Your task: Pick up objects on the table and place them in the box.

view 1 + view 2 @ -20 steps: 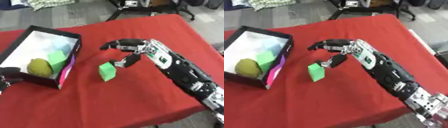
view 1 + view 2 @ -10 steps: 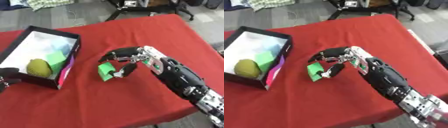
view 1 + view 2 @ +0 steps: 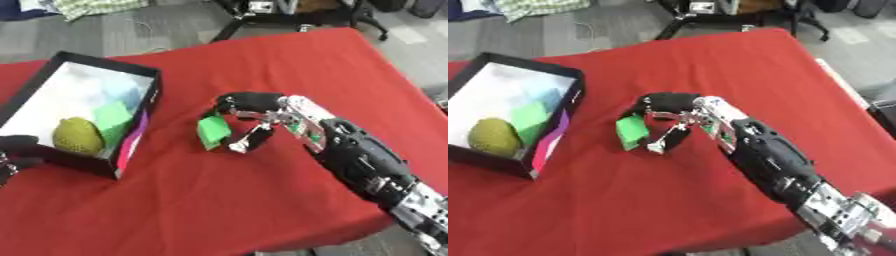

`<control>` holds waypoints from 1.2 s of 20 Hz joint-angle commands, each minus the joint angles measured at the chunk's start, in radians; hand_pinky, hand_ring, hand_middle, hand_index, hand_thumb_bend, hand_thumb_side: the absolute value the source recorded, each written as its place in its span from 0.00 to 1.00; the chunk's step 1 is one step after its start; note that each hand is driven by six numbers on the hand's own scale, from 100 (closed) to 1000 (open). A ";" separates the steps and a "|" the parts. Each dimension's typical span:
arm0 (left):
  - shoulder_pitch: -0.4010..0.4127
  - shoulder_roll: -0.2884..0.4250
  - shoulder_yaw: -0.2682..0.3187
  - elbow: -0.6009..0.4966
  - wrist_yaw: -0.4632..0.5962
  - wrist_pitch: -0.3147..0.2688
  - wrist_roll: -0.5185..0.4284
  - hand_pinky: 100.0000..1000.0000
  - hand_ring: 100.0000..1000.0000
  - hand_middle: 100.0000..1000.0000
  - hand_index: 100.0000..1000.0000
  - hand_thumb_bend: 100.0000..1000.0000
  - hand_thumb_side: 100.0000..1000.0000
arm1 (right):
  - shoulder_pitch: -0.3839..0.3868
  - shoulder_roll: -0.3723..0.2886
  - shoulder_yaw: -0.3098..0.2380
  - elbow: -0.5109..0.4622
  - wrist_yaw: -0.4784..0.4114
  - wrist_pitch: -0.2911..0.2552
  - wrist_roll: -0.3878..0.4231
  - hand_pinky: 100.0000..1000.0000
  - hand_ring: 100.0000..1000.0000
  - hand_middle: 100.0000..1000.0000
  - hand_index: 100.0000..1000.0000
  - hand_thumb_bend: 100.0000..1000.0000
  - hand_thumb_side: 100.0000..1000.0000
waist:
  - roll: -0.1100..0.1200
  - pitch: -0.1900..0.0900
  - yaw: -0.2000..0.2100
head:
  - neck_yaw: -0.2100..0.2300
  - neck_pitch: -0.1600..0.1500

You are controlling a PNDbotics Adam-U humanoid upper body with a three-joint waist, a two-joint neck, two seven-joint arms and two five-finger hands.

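Now the grasp step is in hand: the right hand (image 3: 262, 122) has fingers and thumb curled around the small green rectangular block (image 3: 213, 131), just at its fingertips on the red tablecloth (image 3: 289, 65). Next, presumably, lift and carry left to the black-walled box (image 3: 144, 107). The block stands roughly upright, long axis slightly tilted.

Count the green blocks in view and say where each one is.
2. One green block stands on the red tablecloth, between the right hand's curled fingers and thumb. The other green block lies inside the box, beside a yellow-green fruit. More may be hidden.
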 commanded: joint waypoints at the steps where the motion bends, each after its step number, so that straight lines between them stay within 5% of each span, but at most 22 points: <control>1: -0.004 0.010 0.005 -0.012 -0.003 -0.001 -0.002 0.72 0.82 0.64 0.67 0.00 0.89 | -0.029 -0.026 -0.036 -0.037 -0.083 0.028 -0.014 0.97 0.66 0.24 0.89 0.00 0.11 | 0.011 -0.015 -0.003 | 0.000 -0.002; 8: -0.007 0.007 -0.003 -0.011 -0.001 -0.001 -0.010 0.72 0.82 0.64 0.67 0.00 0.89 | -0.156 -0.029 -0.064 -0.084 -0.283 0.086 0.027 0.97 0.66 0.24 0.88 0.00 0.16 | 0.016 -0.014 0.002 | 0.012 -0.002; 13: -0.022 -0.004 -0.018 -0.010 0.003 0.001 -0.025 0.72 0.82 0.64 0.67 0.00 0.89 | -0.296 0.032 -0.047 -0.028 -0.377 0.118 0.086 0.98 0.66 0.24 0.88 0.00 0.19 | 0.022 -0.002 0.029 | 0.014 -0.002; 21: -0.059 -0.029 -0.073 0.016 0.007 0.008 -0.078 0.72 0.82 0.64 0.67 0.00 0.90 | -0.437 0.187 -0.018 0.087 -0.326 0.090 0.161 0.99 0.68 0.30 0.89 0.00 0.17 | 0.015 0.019 0.102 | -0.049 -0.002; 24: -0.071 -0.037 -0.094 0.030 0.005 0.009 -0.100 0.72 0.82 0.64 0.67 0.00 0.91 | -0.449 0.230 -0.020 0.127 -0.272 0.073 0.156 1.00 0.72 0.47 0.93 0.00 0.15 | 0.010 0.024 0.120 | -0.064 -0.002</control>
